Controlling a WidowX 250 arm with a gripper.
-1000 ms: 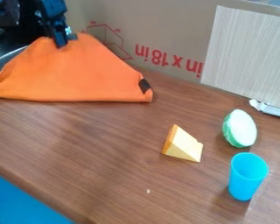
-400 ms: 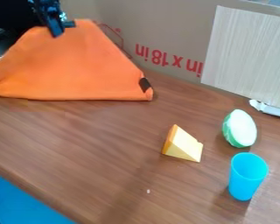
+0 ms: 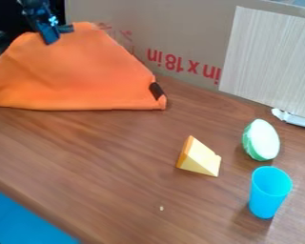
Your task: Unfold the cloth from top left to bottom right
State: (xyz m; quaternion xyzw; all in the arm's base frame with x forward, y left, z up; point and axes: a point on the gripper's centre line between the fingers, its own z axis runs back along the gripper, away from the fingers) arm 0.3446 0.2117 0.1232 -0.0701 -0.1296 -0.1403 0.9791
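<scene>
The gripper [image 3: 53, 36] is at the upper left, shut on the top edge of the orange cloth [image 3: 82, 71]. Held up there, the cloth hangs like a tent, its lower edge resting along the table's back left. A dark patch marks its lower right corner. Part of the gripper lies behind the fabric.
On the wooden table [image 3: 104, 167], right of centre, are a yellow wedge [image 3: 201, 158], a green and white oval piece [image 3: 261, 140] and a blue cup [image 3: 268, 192]. A cardboard panel [image 3: 174, 28] stands along the back.
The gripper first rose with the cloth's top edge, then shifted left and slightly down. The cloth's top has moved left with it, while its lower right corner stayed in place.
</scene>
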